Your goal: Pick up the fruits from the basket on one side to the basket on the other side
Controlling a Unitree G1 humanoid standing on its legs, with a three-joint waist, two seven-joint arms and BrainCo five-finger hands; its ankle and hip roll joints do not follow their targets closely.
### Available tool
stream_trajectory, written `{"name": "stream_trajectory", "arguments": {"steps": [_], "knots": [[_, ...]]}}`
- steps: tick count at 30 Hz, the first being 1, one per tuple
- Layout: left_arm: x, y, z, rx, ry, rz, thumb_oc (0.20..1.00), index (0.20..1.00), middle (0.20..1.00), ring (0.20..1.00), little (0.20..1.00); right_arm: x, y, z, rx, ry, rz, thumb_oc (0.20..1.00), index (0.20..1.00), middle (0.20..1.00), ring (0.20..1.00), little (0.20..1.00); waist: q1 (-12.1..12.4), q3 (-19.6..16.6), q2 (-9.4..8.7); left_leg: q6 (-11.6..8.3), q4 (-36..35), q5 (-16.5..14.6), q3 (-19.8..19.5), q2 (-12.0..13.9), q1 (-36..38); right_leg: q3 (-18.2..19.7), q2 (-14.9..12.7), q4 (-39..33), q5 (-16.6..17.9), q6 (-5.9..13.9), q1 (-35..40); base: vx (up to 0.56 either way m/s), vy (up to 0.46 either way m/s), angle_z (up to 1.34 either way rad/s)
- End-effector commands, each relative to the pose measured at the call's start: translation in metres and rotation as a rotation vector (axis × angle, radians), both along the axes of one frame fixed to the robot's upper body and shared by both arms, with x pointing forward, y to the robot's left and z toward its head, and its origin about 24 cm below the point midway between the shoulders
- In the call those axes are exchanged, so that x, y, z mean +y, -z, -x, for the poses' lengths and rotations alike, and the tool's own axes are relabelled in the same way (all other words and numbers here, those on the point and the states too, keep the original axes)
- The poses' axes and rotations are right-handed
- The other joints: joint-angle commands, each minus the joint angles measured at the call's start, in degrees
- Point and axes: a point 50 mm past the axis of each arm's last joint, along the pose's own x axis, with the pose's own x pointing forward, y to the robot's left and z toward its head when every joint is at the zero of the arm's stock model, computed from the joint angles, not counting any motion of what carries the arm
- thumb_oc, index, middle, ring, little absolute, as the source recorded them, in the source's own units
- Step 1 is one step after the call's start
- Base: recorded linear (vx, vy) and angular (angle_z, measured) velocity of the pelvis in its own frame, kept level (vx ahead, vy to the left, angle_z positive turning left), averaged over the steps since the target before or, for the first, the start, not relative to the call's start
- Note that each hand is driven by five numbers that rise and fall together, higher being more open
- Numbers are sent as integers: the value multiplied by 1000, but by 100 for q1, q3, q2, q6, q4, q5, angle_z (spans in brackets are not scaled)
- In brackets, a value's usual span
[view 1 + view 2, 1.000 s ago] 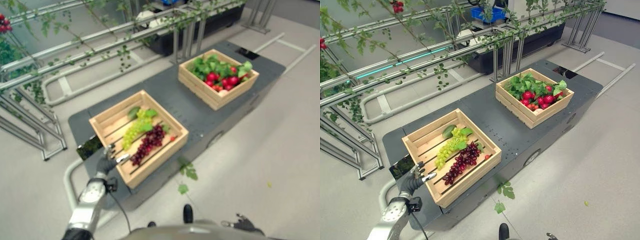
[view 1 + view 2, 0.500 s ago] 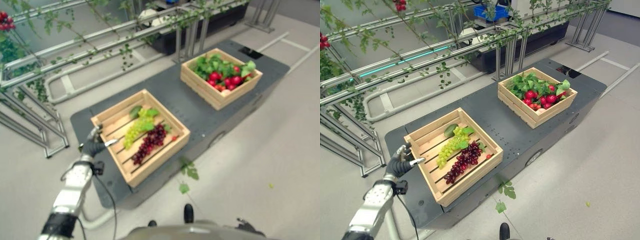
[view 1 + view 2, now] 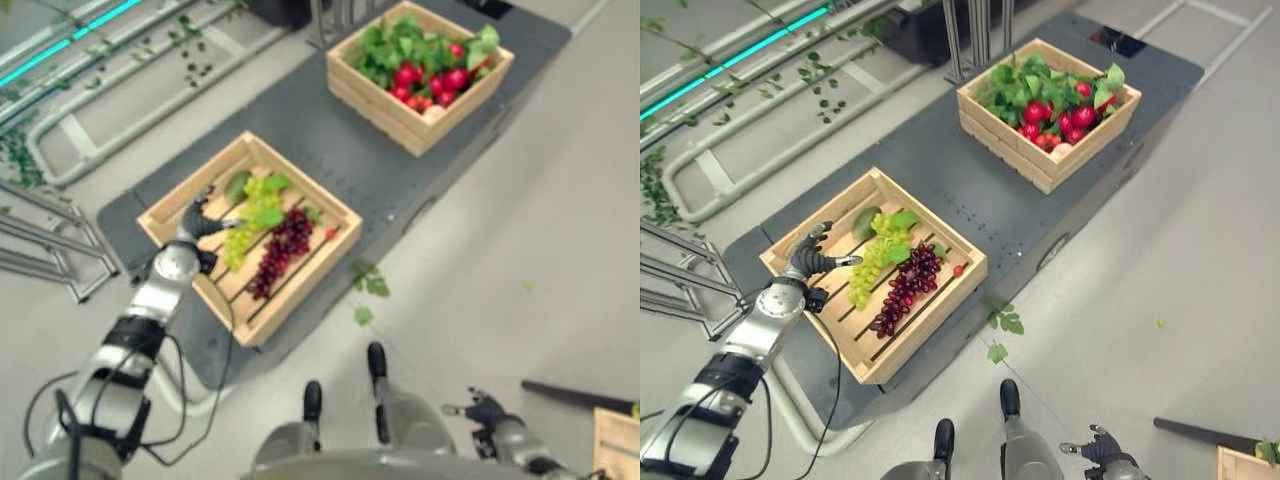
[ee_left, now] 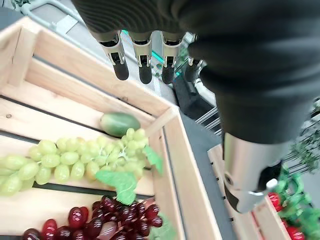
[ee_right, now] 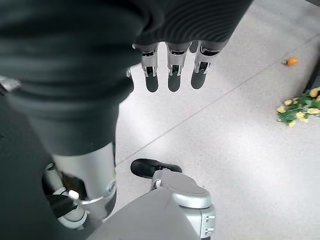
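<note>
Since the earlier frames the left hand is carried from outside the near crate's rim to a position over its interior; the head camera is also tipped down and shifted, so most of the scene-wide shift is camera motion.

Step in hand, as judged: approach to the first pick. Nothing is grasped yet.

- Left hand: fingers held straight and loosely spread, thumb apart, nothing between them. It hovers over the 9 o'clock side of the near wooden crate, just beside the green grape bunch.
- Right hand: hanging low at 5 o'clock of the head view, over the floor, fingers relaxed and empty, idle.
- Fruit in the near crate: green grape bunch, dark purple grape bunch at its 4 o'clock and touching it, a green oval fruit (type cannot be told) at the far corner, a small red fruit near the 3 o'clock wall.
- Far wooden crate: at 1 o'clock on the same grey platform, well apart, filled with red fruits and green leaves.

Next move, as judged: the hand is to be lowered onto the green bunch and closed around it near the stem end, so the cluster is lifted whole. Clearance over the crate wall is needed on lift-out. Loose hanging grapes may swing or snag the purple bunch.
</note>
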Motion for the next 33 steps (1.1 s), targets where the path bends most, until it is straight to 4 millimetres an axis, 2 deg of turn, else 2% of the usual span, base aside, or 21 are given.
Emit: {"name": "stream_trajectory", "arguments": {"steps": [1, 10, 18, 22, 28, 33], "knots": [[8, -33, -15, -95, -35, -109, 1000, 1000, 1000, 1000, 1000, 1, 0, 0, -3, 2, 10, 1000, 1000, 1000, 1000, 1000, -64, -64, -254, 84, 22, -115, -26, -393, -338, 182, -133, 27, -375, 772, -100, -41, 25, -9], [0, -32, -30, -38, -48, -191, 1000, 1000, 1000, 1000, 1000, 3, -6, -14, -68, 4, 13, 1000, 1000, 1000, 1000, 1000, -212, 316, -319, 144, 46, 3, 141, -493, -717, 415, -206, 76, -176, 813, -564, -60, 28, -10], [3, -24, -33, -3, -101, -211, 1000, 1000, 1000, 1000, 1000, 9, -10, -23, -126, -1, 7, 1000, 1000, 1000, 1000, 1000, -288, 565, -418, 178, 72, 89, 348, -548, -999, 641, -201, 109, -31, 840, -925, -52, 28, -17], [12, -24, -31, 4, -135, -231, 1000, 1000, 1000, 1000, 1000, 11, -12, -26, -159, 0, -4, 1000, 1000, 1000, 1000, 1000, -304, 625, -468, 178, 75, 117, 411, -541, -1099, 706, -187, 121, 12, 849, -1055, -30, 4, -13], [46, -23, -23, 37, -282, -203, 1000, 1000, 1000, 1000, 1000, 16, -18, -36, -223, 2, -17, 1000, 1000, 1000, 1000, 1000, -340, 815, -577, 179, 75, 185, 506, -521, -1296, 822, -167, 127, 106, 896, -1304, -22, 10, -11], [63, -16, -14, 47, -381, -144, 1000, 1000, 1000, 1000, 1000, 20, -17, -35, -231, 17, -31, 1000, 1000, 1000, 1000, 1000, -327, 884, -651, 170, 74, 210, 546, -503, -1395, 832, -171, 126, 134, 903, -1398, -6, -6, -11]]}}
